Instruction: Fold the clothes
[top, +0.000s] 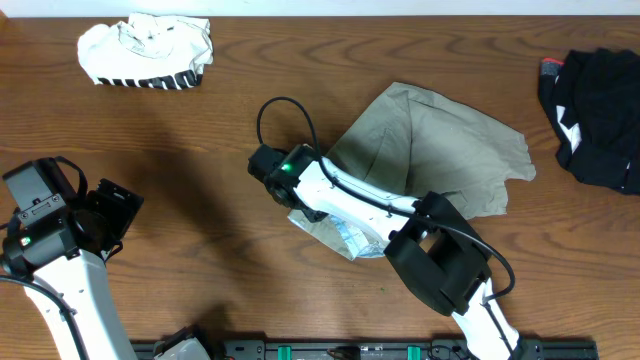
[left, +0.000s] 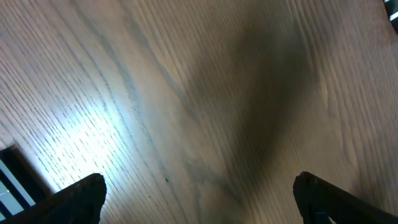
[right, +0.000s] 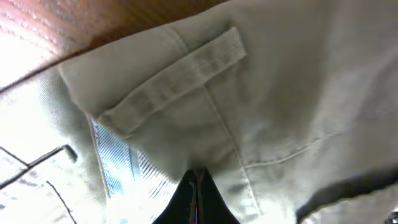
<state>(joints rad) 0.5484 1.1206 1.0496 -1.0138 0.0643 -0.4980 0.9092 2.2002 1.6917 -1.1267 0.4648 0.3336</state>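
The right wrist view alone shows the right gripper (right: 196, 198) shut and empty, the khaki garment (right: 280, 93) just beneath its tips, while the left gripper (left: 199, 199) gapes wide, holding nothing, above the table (left: 186, 93).

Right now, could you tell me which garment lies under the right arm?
The khaki-grey shorts at centre; the white striped garment and the black garment lie apart, untouched.
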